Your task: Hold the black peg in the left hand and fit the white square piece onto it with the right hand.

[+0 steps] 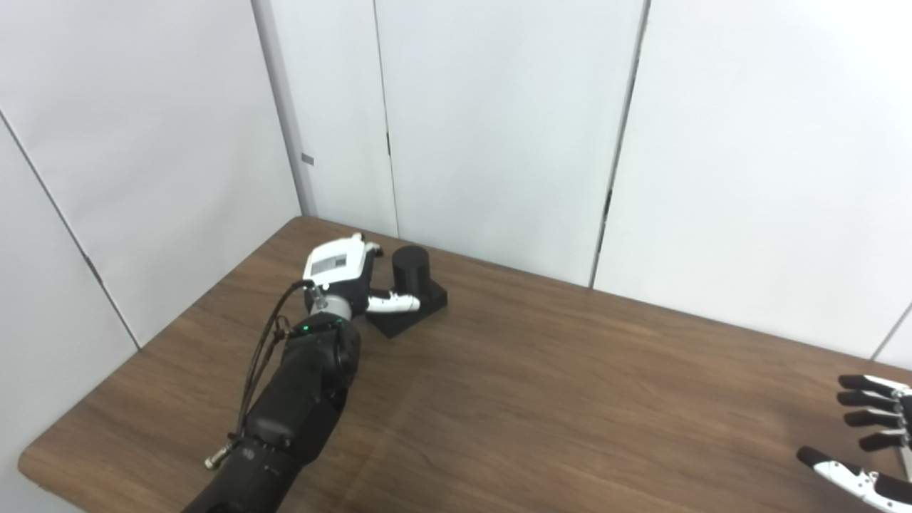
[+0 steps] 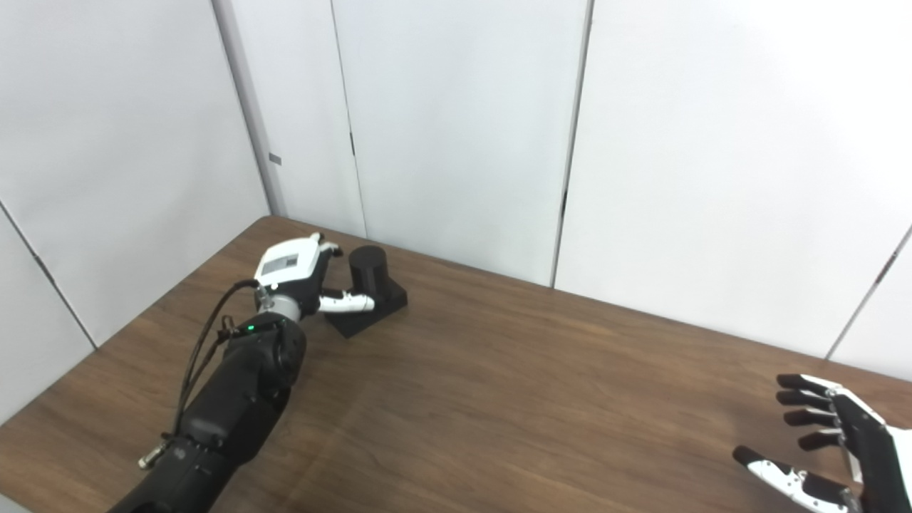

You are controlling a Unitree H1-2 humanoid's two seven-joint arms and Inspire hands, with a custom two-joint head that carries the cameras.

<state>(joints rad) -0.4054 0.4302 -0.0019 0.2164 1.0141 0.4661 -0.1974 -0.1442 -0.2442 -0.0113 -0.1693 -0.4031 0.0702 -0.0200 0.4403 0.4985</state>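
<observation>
The black peg [image 1: 412,269] is a short upright cylinder on a square black base [image 1: 410,308]. It stands on the table's far left part. My left hand [image 1: 343,269] is right beside it on its left side. The white thumb [image 1: 393,303] reaches across the front of the base below the cylinder, and the fingers [image 1: 372,249] stay by the cylinder's left side, not closed round it. My right hand [image 2: 830,442] hovers at the lower right corner with fingers spread and nothing in it. No white square piece is in view.
The brown wooden table [image 1: 541,385] runs up to white wall panels [image 1: 499,128] at the back and left. Its left edge lies well to the left of my left arm [image 1: 299,406]. A black cable loops along that forearm.
</observation>
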